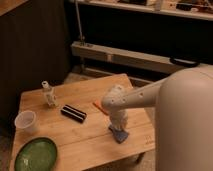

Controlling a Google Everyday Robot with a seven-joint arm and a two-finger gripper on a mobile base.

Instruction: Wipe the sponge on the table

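A low table (85,150) with a light wooden plank top fills the lower left and middle of the camera view, standing on a pale floor. Behind it on the left rises a dark wall panel (35,45). Further right a long pale beam (125,57) runs across the dark background, with a shelf (150,7) along the top edge. The robot's white arm (145,95) reaches in from its large rounded body (185,125) at the right. The sponge (119,134), a small flat blue pad, is at the right part of the table near the front edge. The gripper (118,126) points straight down at the sponge and appears to touch it; I cannot tell whether it is open or closed. Just left of the gripper lie a small orange stick (97,106) and a black bar (73,113) with a light stripe. At the front left corner sits a round green plate (36,155), its near rim running off the bottom of the view. Behind the plate stands a clear plastic cup (25,121), upright; what it holds cannot be told. A small white bottle (48,94) stands behind the cup, also upright.
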